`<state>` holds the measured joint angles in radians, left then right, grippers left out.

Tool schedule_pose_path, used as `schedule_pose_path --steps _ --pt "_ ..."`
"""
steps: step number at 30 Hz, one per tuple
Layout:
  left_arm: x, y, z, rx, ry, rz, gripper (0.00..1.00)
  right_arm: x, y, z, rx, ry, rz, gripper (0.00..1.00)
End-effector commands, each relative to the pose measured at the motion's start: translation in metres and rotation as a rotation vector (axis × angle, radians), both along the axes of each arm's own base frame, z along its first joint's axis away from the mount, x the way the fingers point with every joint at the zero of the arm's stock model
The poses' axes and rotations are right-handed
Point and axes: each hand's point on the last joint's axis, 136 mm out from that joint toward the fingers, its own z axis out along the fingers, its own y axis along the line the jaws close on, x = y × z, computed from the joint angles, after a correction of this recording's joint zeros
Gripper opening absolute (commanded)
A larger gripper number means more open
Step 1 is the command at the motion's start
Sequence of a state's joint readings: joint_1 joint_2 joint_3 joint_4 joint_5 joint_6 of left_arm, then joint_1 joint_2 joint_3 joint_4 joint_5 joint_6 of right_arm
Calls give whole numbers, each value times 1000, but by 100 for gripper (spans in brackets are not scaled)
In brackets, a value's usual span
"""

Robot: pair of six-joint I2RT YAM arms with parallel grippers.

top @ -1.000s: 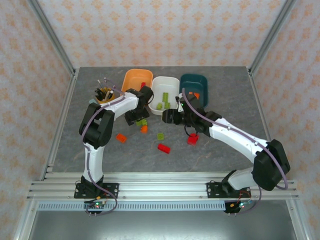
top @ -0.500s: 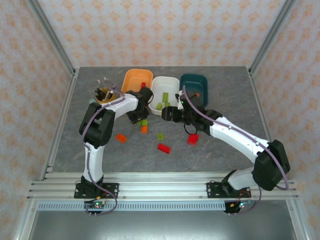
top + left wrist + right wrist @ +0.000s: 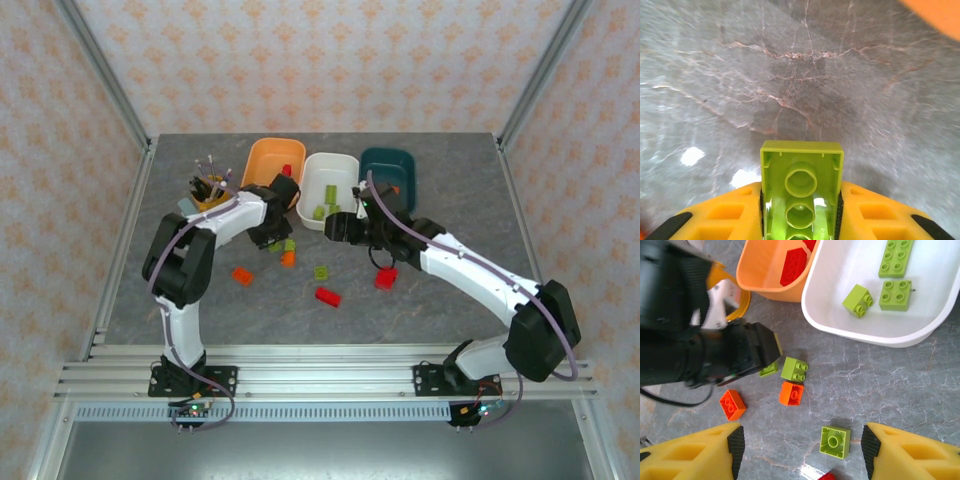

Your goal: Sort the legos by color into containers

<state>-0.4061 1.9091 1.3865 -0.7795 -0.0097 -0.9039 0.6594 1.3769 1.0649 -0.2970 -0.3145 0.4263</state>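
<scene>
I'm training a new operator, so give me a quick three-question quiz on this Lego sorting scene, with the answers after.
1. True or false: the left gripper is shut on a lime green brick.
2. Multiple choice: how many green bricks does the right wrist view show in the white tub? A two, B three, C five.
3. Fill in: the legos in the orange tub are ____ in colour.
Key: 1 true; 2 B; 3 red.
</scene>
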Motion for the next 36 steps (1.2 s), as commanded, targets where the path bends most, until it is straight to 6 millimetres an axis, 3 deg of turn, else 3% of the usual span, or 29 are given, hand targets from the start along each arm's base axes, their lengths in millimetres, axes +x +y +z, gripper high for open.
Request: schedule_pose_path --steps 1,4,9,16,20,25,29,36 --pt "-4 4 47 20 -61 -46 35 12 -17 31 39 -50 -96 64" --pt "6 -10 73 -5 -97 -106 35 22 -30 38 63 -53 -163 64" --pt "39 -53 114 -8 -186 -260 35 45 -51 48 93 -53 -292 63" --pt "99 -105 113 -6 -236 -382 36 77 -75 56 149 -27 -436 64" --pt "131 -117 97 41 -253 -411 36 92 -80 58 173 -4 -482 64" --pt "159 -116 72 88 -275 -407 36 109 -85 52 267 74 -535 65" --pt "167 -108 47 122 -252 -390 37 116 -86 49 291 109 -552 65" --pt "163 -101 19 163 -193 -381 38 114 -83 42 277 136 -540 66"
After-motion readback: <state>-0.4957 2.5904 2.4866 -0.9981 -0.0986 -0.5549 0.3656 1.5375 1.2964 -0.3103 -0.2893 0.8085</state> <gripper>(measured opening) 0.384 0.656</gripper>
